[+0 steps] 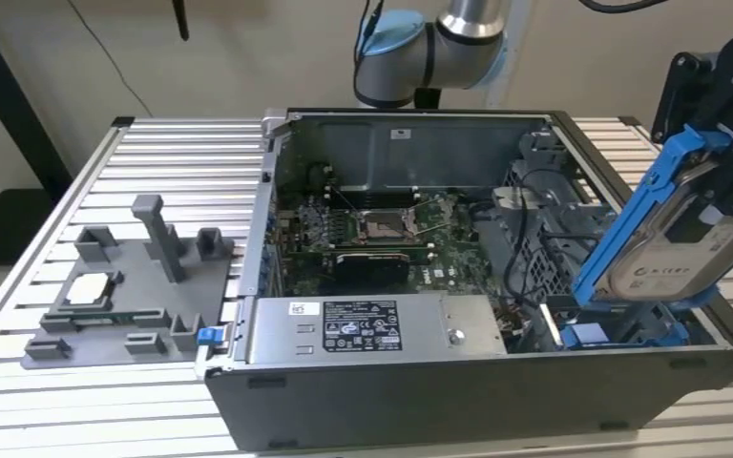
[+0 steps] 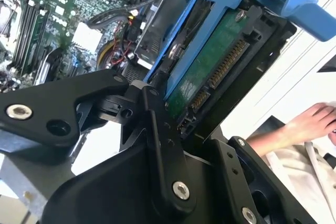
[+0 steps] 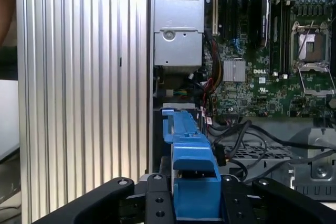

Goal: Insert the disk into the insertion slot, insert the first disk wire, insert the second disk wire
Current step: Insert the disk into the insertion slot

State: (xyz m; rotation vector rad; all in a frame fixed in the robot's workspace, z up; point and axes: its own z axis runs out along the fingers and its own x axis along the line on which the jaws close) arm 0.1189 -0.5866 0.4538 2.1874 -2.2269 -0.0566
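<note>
My gripper (image 1: pixel 727 157) is shut on the disk (image 1: pixel 672 250), a silver-grey drive with a white label in a bright blue carrier. It hangs tilted above the open computer case's right end in the exterior view. In the second wrist view the black fingers (image 2: pixel 157 129) clamp the disk (image 2: pixel 210 72), whose green circuit-board side and connector face the camera. The blue carrier (image 3: pixel 190 169) sits between the fingers in the first wrist view. Below it lies the insertion slot (image 1: pixel 548 269), a grey perforated cage with blue plastic at its mouth. Black cables (image 3: pixel 247 135) lie loose beside the cage; which are the disk wires I cannot tell.
The case (image 1: pixel 469 401) stands on a slatted aluminium table (image 1: pixel 176 162), with the motherboard (image 1: pixel 366 229) and power supply (image 1: pixel 366 329) inside. A grey fixture tray (image 1: pixel 125 296) sits at the exterior view's left. A person's hand (image 2: pixel 310 121) rests beyond the table.
</note>
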